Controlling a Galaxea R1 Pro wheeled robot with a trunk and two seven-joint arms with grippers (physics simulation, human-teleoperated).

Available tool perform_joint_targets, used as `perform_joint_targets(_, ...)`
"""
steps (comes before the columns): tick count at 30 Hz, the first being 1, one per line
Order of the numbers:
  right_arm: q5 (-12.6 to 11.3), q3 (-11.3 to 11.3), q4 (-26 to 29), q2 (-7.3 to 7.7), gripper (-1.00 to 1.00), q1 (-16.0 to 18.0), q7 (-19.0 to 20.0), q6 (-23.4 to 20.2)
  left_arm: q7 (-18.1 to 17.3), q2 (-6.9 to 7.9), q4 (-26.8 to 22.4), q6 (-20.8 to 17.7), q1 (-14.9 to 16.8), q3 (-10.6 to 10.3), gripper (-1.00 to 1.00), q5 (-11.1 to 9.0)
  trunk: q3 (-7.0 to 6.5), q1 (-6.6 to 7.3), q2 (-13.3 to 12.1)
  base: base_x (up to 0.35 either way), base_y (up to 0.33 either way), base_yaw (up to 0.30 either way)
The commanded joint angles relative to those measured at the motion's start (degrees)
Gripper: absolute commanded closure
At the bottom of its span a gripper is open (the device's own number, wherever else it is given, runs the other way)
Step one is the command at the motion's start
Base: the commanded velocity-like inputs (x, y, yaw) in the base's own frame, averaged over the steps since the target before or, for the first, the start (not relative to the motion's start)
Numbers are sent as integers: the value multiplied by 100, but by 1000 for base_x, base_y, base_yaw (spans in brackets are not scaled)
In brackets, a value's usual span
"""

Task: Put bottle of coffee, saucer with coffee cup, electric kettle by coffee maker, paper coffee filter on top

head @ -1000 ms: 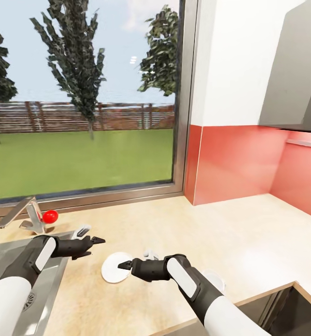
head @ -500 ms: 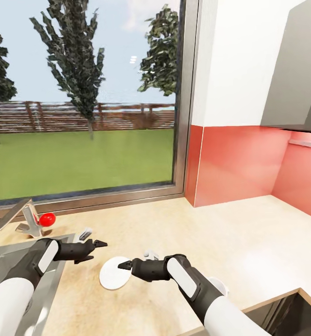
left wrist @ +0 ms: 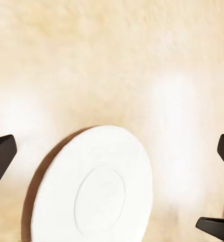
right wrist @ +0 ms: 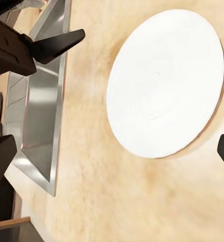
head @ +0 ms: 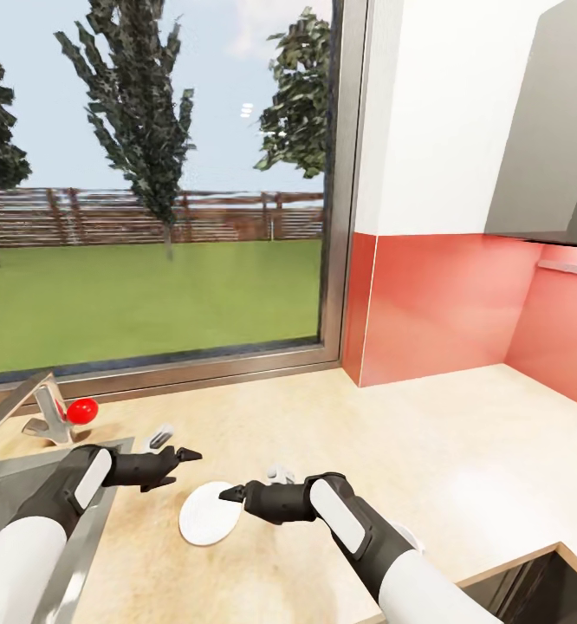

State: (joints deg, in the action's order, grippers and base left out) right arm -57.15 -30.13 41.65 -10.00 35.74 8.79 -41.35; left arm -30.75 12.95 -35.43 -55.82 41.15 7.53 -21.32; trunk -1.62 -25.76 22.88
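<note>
the saucer [head: 209,513] lies flat on the tabletop [head: 462,451], between both pincers and just below their tips. the left pincer [head: 178,455] and right pincer [head: 230,494] are both spread and hold nothing. no other coffee item stands near the pincers, so most of the task seems left.

My left gripper [head: 183,454] and right gripper [head: 229,494] both reach forward, low and near each other, jaws spread wide and holding nothing; forearms bent inward.
</note>
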Motion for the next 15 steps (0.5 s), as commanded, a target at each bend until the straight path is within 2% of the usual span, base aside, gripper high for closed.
perform_joint_targets(1, 27, -5, -28, 0, -100, 3, 27, -13, -34, -3, 71, -16, 1, 21, -100, 23, 2, -2, 5, 0, 0, 0)
perform_joint_targets(5, 27, -16, -188, 0, -100, 3, 27, -13, -42, 4, 368, 7, -1, 21, -100, 37, 2, -2, 5, 0, 0, 0)
perform_joint_targets(15, 24, -28, -364, 0, -100, 3, 27, -13, -61, 14, 473, 4, -78, 21, -100, -4, 2, -2, 5, 0, 0, 0)
